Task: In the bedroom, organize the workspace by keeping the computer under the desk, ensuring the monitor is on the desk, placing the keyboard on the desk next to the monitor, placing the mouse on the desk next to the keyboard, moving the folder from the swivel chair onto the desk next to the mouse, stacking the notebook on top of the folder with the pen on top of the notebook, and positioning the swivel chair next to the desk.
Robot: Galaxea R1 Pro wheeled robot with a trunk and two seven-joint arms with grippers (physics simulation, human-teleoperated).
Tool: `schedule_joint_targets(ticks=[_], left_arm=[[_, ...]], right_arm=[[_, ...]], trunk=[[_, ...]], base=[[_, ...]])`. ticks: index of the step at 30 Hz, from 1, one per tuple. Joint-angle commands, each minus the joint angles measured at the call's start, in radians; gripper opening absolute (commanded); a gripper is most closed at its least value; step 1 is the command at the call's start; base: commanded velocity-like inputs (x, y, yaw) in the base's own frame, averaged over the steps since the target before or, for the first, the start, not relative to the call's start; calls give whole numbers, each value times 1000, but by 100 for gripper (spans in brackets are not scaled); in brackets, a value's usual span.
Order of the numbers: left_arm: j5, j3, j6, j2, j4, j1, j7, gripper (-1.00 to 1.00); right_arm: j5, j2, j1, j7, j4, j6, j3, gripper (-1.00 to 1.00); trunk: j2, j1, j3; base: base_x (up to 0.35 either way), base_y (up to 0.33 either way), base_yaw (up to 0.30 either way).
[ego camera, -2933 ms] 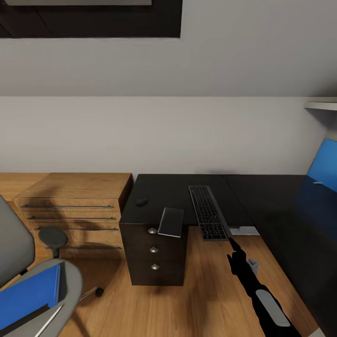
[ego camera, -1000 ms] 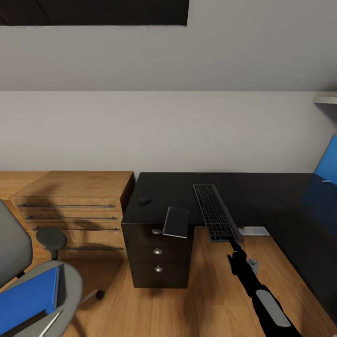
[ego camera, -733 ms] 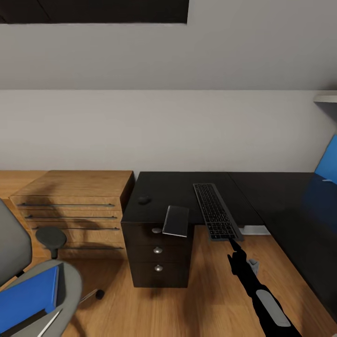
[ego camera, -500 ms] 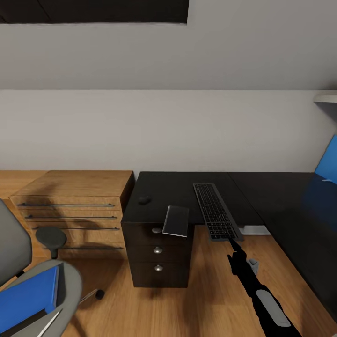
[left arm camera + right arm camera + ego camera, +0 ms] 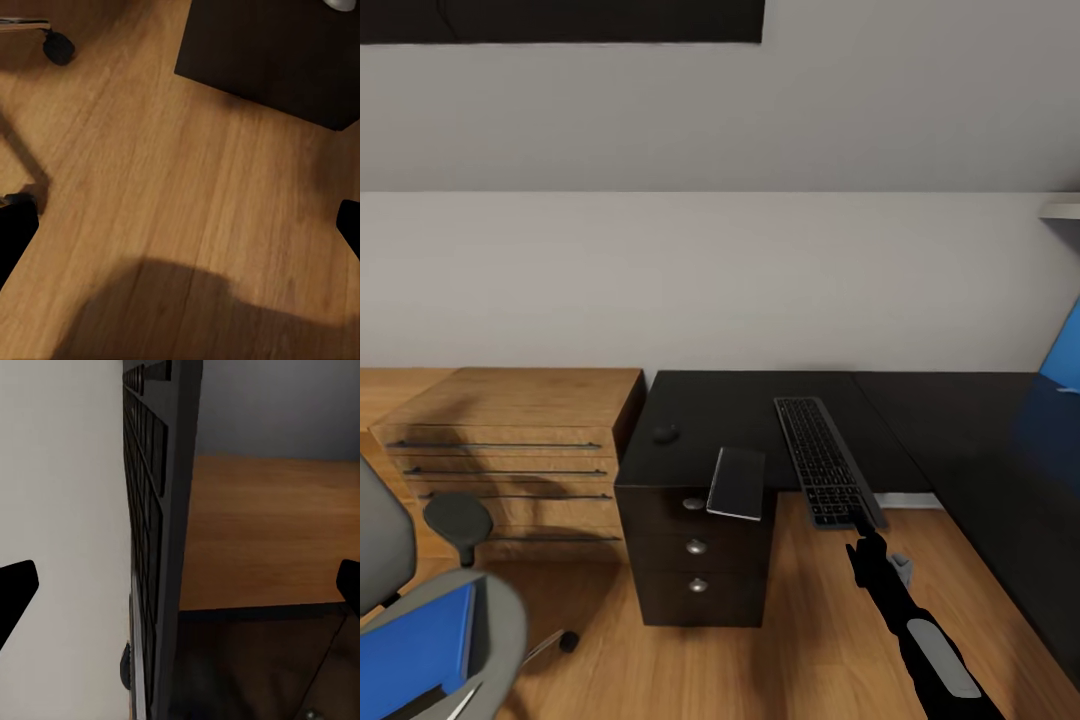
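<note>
Just ahead of the right fingers, the keyboard lies lengthwise on the glossy black tabletop, its near end jutting past the front edge towards the fingertips. The right wrist view has the keyboard edge-on between the two finger tips, which stand wide apart and grip nothing. Further from the fingers, towards the chair side, the notebook also overhangs the front edge, above the drawer unit with its round silver knobs. Beyond it the mouse sits near the tabletop's end, just beside a light wooden dresser. On the other side of the keyboard the black surface runs on round the corner, with a blue panel at its far end.

A plain pale wall backs the whole room, and a dark frame is set in the ceiling above it. Warm wood-plank floor spreads under everything.

Well away from the right fingers, the grey chair carries the blue folder on its seat, with a pale stick, probably the pen, at the folder's edge.

The left wrist view looks down on the floor, a castor and a dark cabinet corner; the left fingers are spread far apart, holding nothing.
</note>
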Motion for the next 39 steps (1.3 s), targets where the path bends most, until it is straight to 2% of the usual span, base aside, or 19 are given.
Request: schedule_joint_targets(ticks=[1,39], left_arm=[[11,-7,-5,1,1,-1,1,100],[12,-7,-5,1,2,-1,0,100]], right_arm=[[-10,0,-1,2,0,9,-2,100],[-9,0,-1,2,0,9,-3,100]], trunk=[[0,0,-1],[0,0,-1]], base=[[154,0,0],[28,0,0]])
